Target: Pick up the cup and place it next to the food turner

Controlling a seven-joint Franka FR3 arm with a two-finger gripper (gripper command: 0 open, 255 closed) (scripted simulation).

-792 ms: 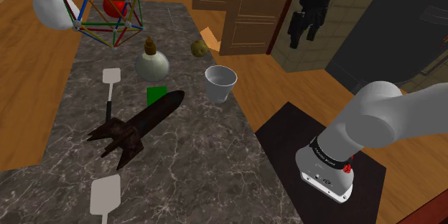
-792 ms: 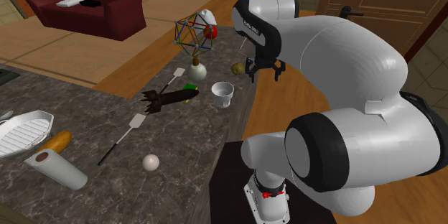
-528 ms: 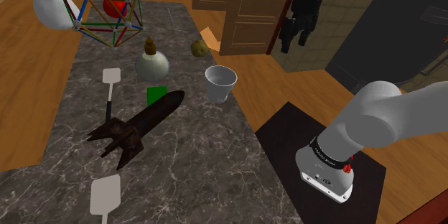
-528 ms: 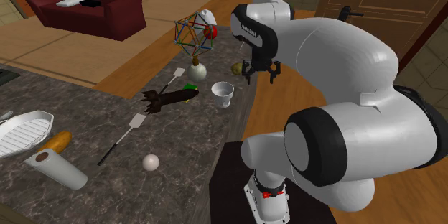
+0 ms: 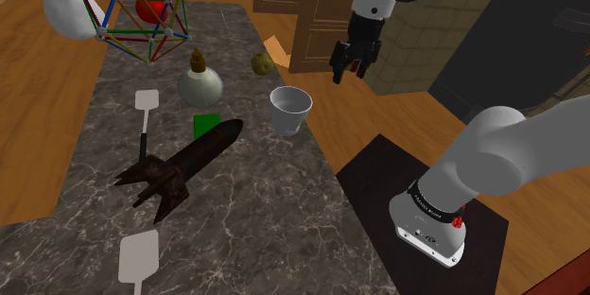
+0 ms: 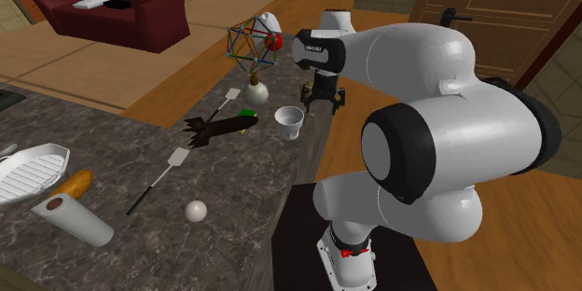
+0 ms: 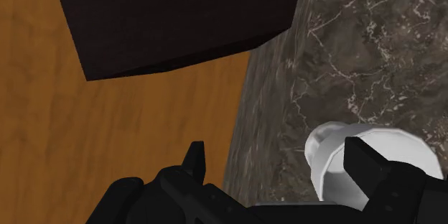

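gripper (image 5: 348, 64) is spread wide, nothing in it, hanging over the counter (image 5: 265, 208) edge just beside the cup (image 5: 290, 109). cup sits upright near that edge and looks empty imo, so no spill. my worry: a finger (image 7: 366, 164) clips the rim & knocks it to the floor. also the food turner (image 5: 144, 113) has a twin (image 5: 139, 257), so the target's ambiguous.

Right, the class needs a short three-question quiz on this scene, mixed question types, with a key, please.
1. True or false: the black two-finger hand is open and holds nothing.
2. Which lies nearest the white cup? A the small green block; B the red sofa; C the white ribbed dish.
3. How many white-bladed food turners lie on the dark marble table?
Key: 1 true; 2 A; 3 two.
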